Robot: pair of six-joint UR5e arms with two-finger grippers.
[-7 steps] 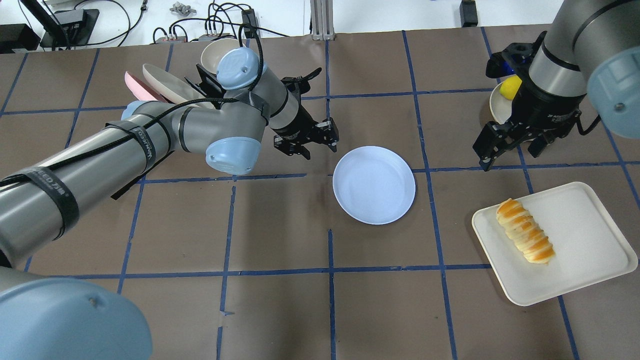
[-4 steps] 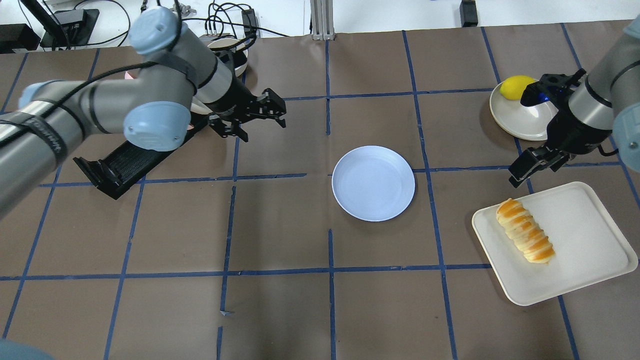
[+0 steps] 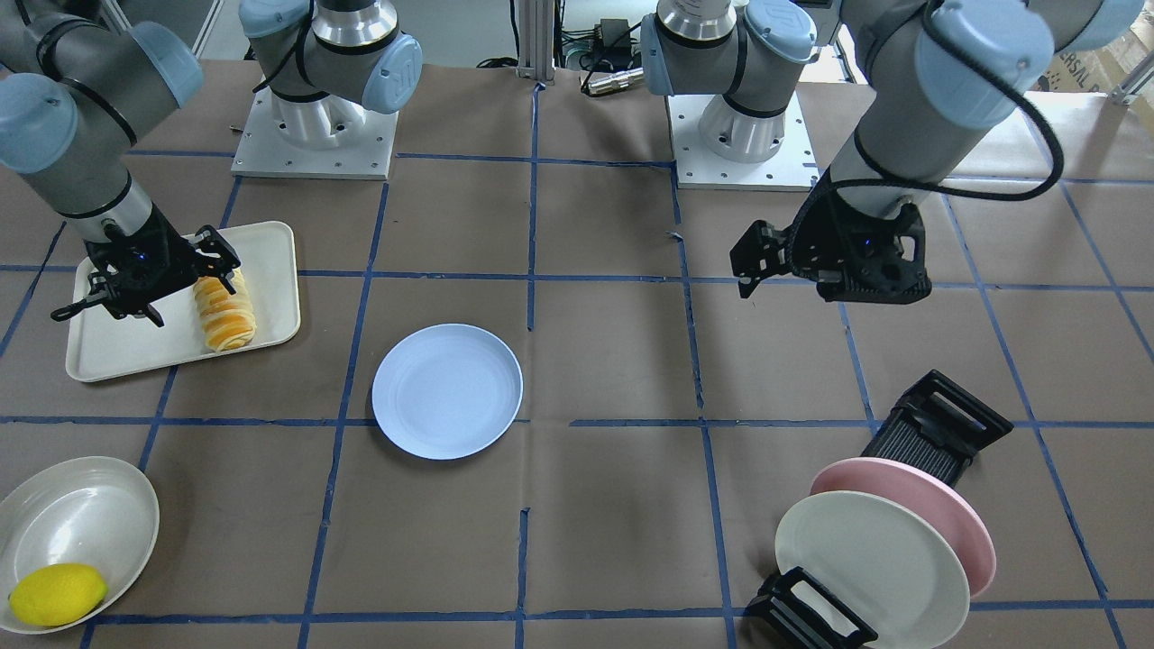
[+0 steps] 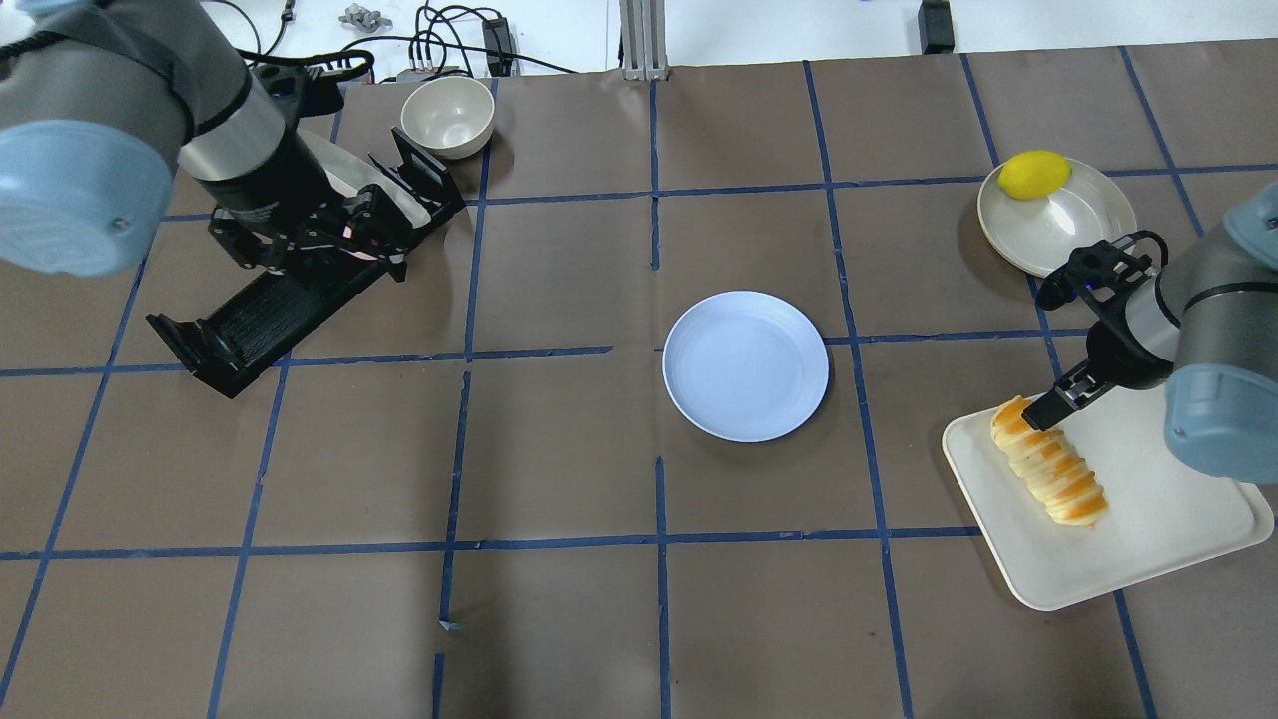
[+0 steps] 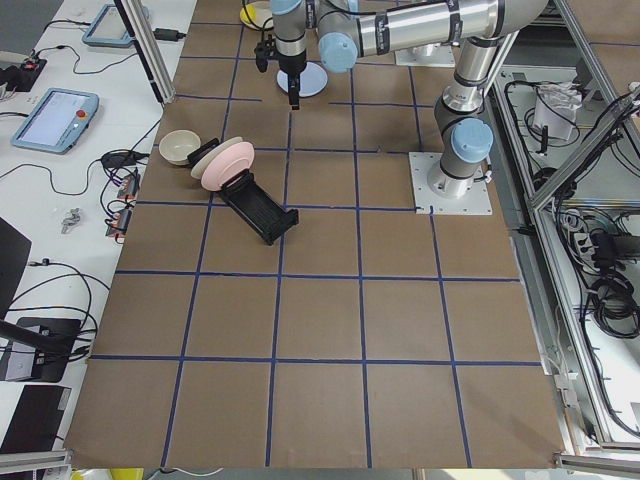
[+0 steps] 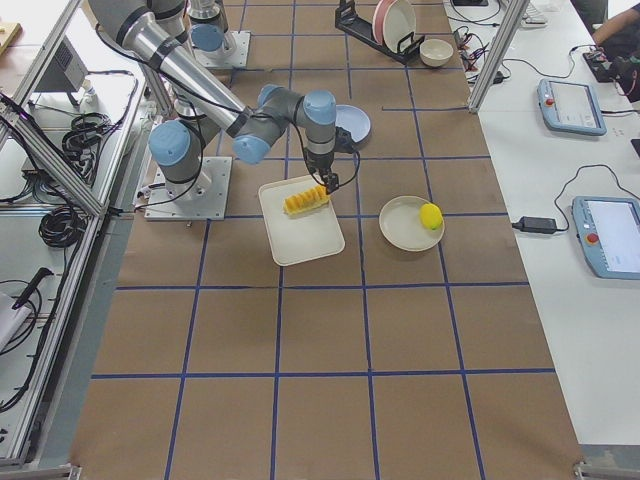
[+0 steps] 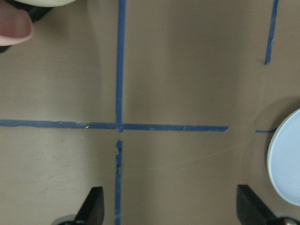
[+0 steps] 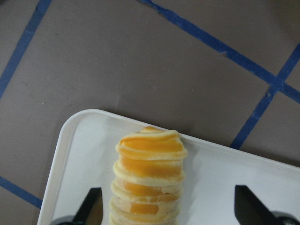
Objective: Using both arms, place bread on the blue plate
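My right gripper (image 8: 169,211) straddles the bread (image 8: 150,159); bare tray (image 8: 79,159) shows between it and each finger.

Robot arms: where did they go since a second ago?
The left gripper pulled back from beside the blue plate to high above bare table between the plate and the dish rack. The right gripper swung from near the lemon down over the bread, open around one end, not gripping. Bread, plate, tray and lemon stayed put.

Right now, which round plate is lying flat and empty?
The blue plate at mid-table. The cream plate holds a lemon; the pink plate and white plate stand in the rack.
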